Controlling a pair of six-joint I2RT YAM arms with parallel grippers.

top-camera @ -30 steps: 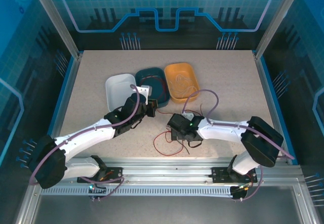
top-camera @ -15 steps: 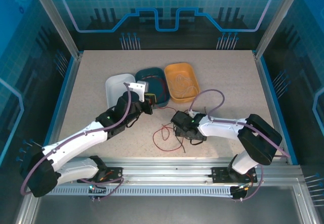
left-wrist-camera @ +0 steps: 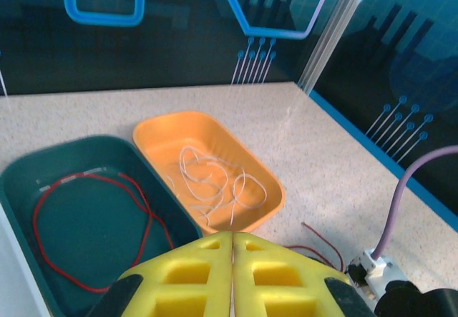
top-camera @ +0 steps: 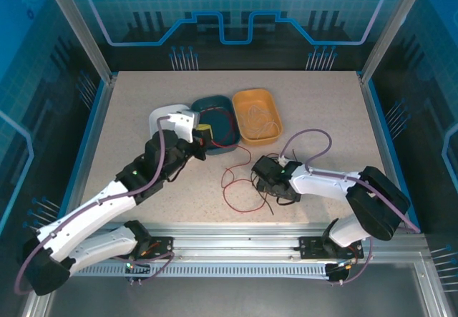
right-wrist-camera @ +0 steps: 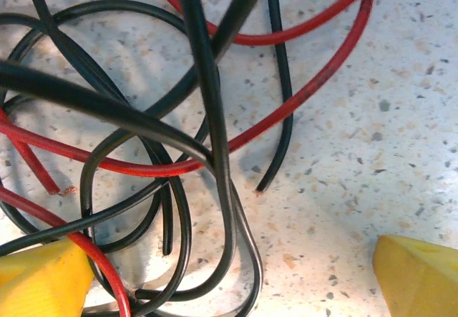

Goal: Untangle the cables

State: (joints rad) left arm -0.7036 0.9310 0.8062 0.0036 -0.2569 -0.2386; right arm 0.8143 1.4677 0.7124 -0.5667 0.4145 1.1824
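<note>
**Left tool** [left-wrist-camera: 232, 245]: clenched. The yellow pads [left-wrist-camera: 189, 274] met flat, with nothing visible between them. In the top view it stood at the near rim of the teal tray [top-camera: 215, 106], centre of the frame.

**Right tool** [right-wrist-camera: 229, 281]: released, jaws wide. The yellow fingertips [right-wrist-camera: 43, 281] sat at the lower corners of the wrist view, one on each side of the tangle.

**Cables:**
- One red cable [left-wrist-camera: 89, 177] lay looped inside the teal tray.
- A whitish cable [left-wrist-camera: 215, 181] lay coiled in the orange tray [left-wrist-camera: 164, 127] (right of the teal one).
- A black cable [right-wrist-camera: 211, 116] and another red cable [right-wrist-camera: 315, 89] crossed repeatedly on the speckled worktop [top-camera: 322, 116], lower centre of the top view.
</note>
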